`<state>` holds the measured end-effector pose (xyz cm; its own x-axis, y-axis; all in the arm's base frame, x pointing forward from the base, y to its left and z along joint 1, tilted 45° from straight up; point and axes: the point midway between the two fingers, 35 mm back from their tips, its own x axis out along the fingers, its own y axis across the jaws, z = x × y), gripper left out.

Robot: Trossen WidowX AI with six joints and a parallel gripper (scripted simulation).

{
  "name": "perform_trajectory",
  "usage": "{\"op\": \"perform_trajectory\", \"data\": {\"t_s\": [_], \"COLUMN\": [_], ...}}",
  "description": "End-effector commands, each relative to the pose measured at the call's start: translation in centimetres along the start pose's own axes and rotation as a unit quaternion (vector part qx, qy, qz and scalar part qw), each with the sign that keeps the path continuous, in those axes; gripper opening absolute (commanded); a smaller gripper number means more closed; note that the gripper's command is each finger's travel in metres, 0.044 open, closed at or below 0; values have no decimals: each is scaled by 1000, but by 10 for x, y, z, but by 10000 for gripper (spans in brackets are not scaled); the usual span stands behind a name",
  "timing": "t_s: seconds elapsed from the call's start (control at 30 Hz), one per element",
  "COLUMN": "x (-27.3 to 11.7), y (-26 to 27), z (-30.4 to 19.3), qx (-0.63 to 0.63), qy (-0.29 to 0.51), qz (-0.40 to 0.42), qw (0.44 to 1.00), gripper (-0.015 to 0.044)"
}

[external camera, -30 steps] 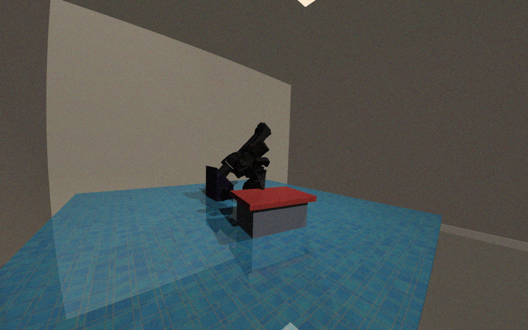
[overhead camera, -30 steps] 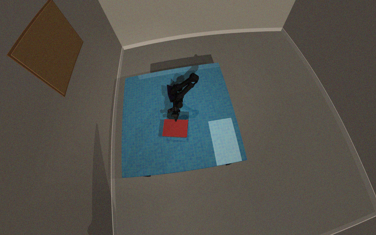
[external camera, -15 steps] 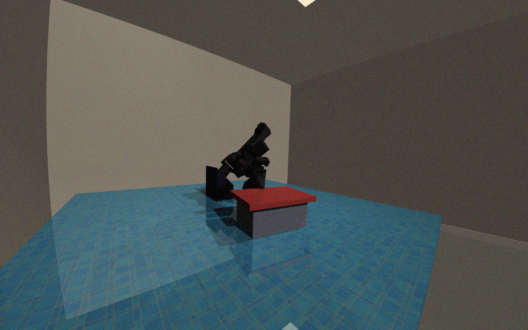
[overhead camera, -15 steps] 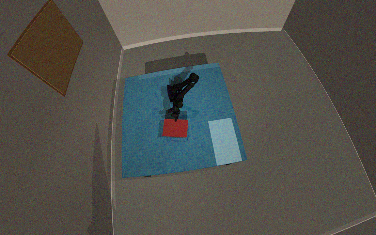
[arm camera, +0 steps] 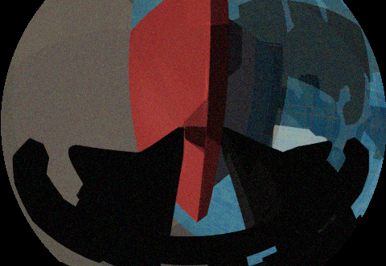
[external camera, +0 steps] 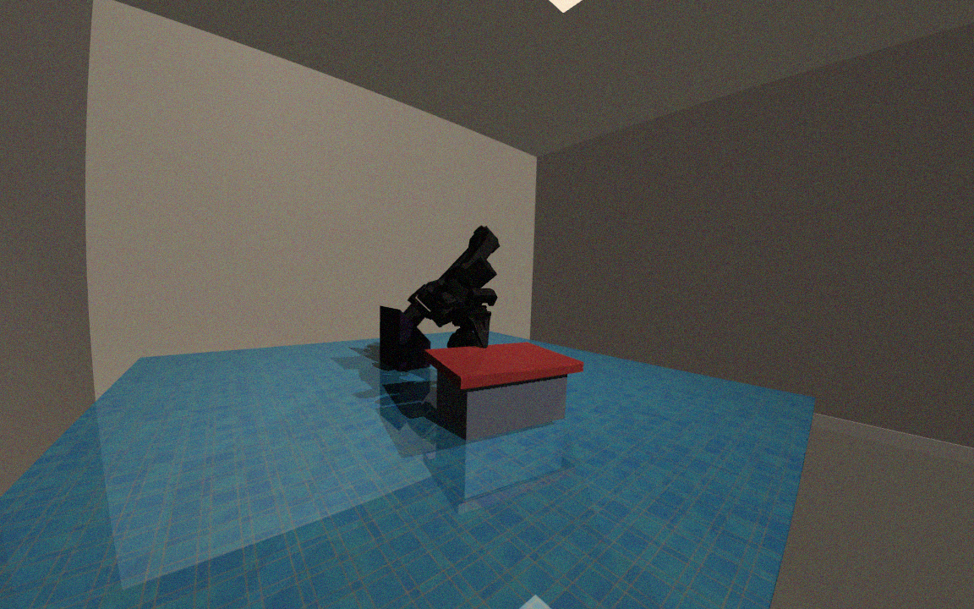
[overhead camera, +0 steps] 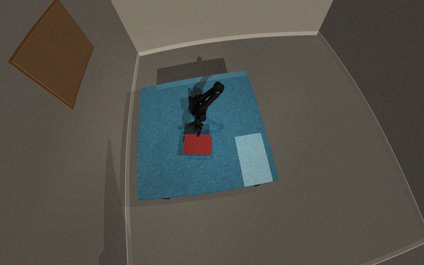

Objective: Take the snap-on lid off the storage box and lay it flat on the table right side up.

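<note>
The red lid [overhead camera: 197, 145] [external camera: 509, 363] [arm camera: 170, 69] sits flat on top of the grey storage box [external camera: 517, 406] [arm camera: 241, 81], which stands on the blue table. My gripper [overhead camera: 198, 135] [arm camera: 202, 133] is still open around the lid's edge on the side facing the arm. In the wrist view one finger is over the lid's top face and the other is under its rim. In the exterior view the lid hides the lower fingertip. The box is hidden under the lid in the top view.
The blue patterned table [overhead camera: 161, 171] [external camera: 248, 485] carries the arm's base behind the box. A pale rectangle [overhead camera: 254, 159] lies on the table's right side in the top view. A brown panel [overhead camera: 53, 52] is at the upper left.
</note>
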<state>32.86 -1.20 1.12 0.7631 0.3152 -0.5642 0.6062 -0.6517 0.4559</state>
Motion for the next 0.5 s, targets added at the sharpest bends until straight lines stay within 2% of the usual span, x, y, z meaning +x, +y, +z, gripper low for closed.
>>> {"op": "perform_trajectory", "data": {"t_s": [0.0, 0.47], "x": [-2, -4], "y": [2, 4], "z": [0, 1], "qx": [-2, -2], "qy": [1, 1], "qz": [2, 2], "qw": [1000, 1000], "gripper": [0, 0]}}
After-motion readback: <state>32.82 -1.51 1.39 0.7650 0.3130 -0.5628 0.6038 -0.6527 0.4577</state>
